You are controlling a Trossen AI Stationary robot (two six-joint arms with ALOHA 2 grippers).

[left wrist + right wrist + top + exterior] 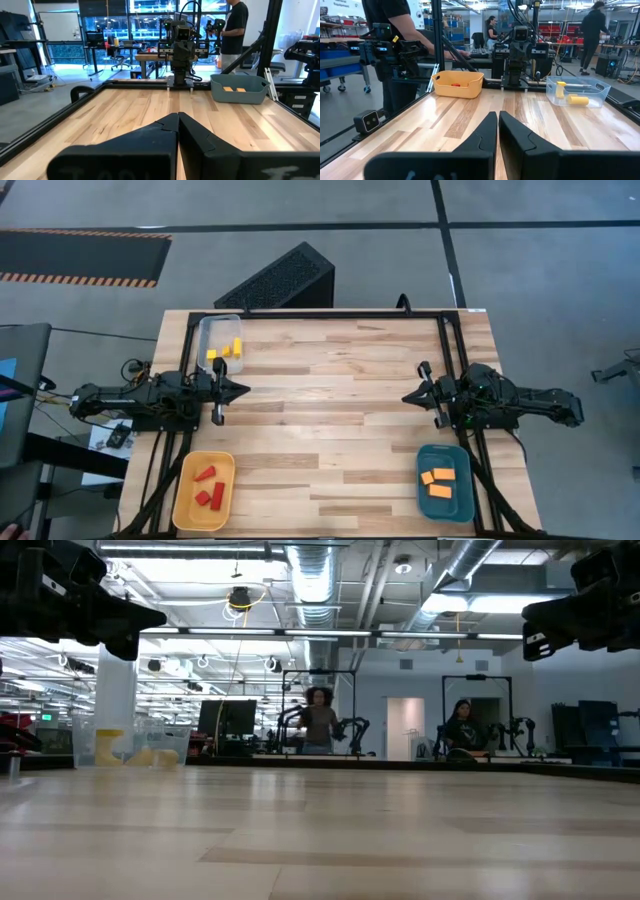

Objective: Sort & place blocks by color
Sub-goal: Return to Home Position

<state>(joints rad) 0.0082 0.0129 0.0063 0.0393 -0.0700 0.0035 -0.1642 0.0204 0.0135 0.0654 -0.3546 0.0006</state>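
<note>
1. Left tool (178,117): dark fingers fill the foreground of its wrist view, pressed tip to tip with nothing between them. From above it sits at the desk's left edge, pointing across at the other arm.
2. Right tool (498,116): fingers likewise closed together and gripping nothing. It is at the right edge, facing the left tool, well apart from it.
3. Red blocks (208,485): a few, lying loose in the yellow tray (222,515), at the bottom-left desk corner in the high view.
4. Yellow blocks (228,352): several, in the clear tray (212,330), at the top-left corner, just beyond the left arm.
5. Orange blocks (438,482): a few flat pieces in the teal tray (458,505), at the bottom-right corner, near the right arm.
6. Desk (330,410): pale wood planks with a black frame round the edge.
7. Room behind, in the low view: a person (318,720) stands among far benches.
</note>
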